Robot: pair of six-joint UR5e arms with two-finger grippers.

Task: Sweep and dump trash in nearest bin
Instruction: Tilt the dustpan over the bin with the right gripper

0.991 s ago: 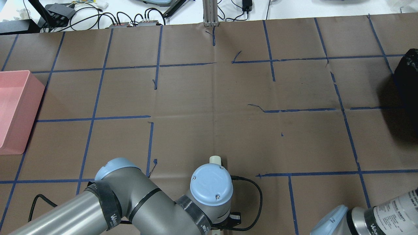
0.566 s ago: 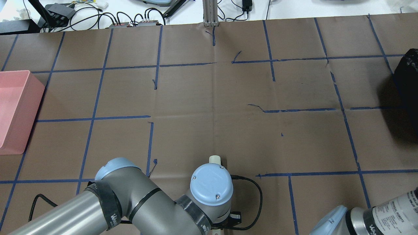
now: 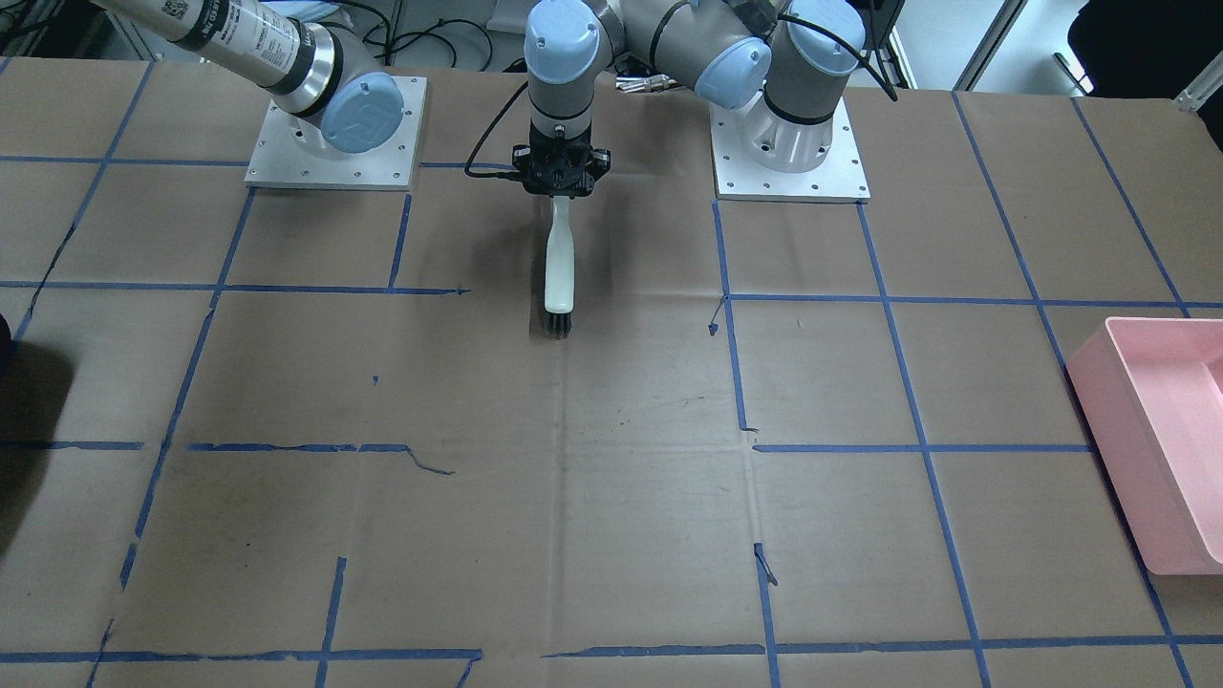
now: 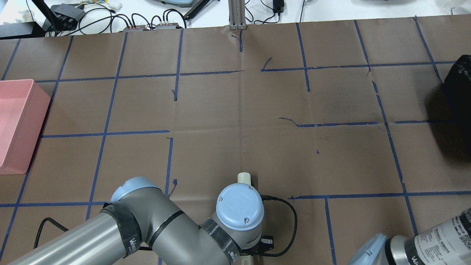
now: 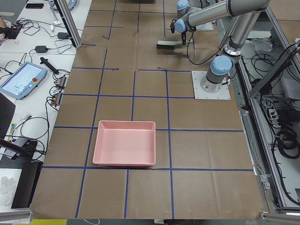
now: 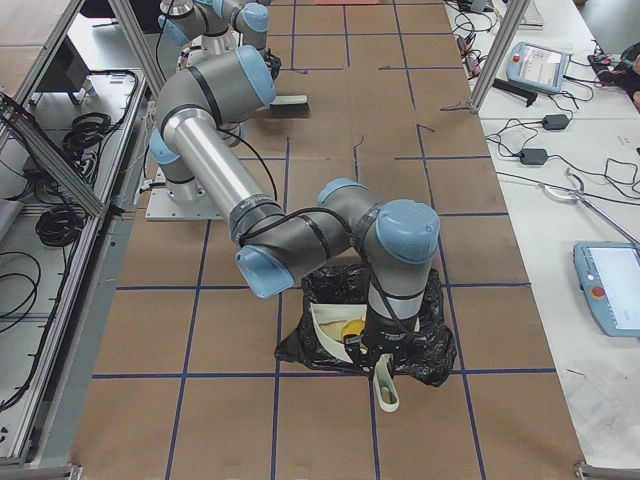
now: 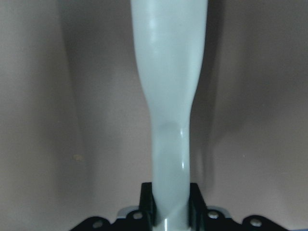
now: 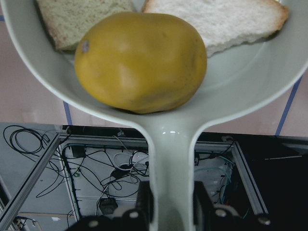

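Left gripper (image 3: 559, 186): clenched on one white plastic hand brush (image 3: 557, 263). Open brown papered table (image 3: 611, 497) lies ahead. Right gripper (image 8: 171, 204): grasping one white plastic dustpan (image 8: 250, 82) (holding one yellow-brown potato (image 8: 139, 62) and two torn white bread pieces (image 8: 77, 17)) over one black bag bin (image 6: 425, 345). One pink plastic bin (image 3: 1137, 459) stands on the table. The brush tip is slightly farther forward than a second ago.

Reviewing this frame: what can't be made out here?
Inside the bag: right side view, hidden by dustpan and right arm; overhead, cut off by the edge.
The bread pieces: right wrist view, cut off at top.
The brush bristles: overhead, under left wrist; left wrist view shows handle only.
The right hand: outside overhead and front views.
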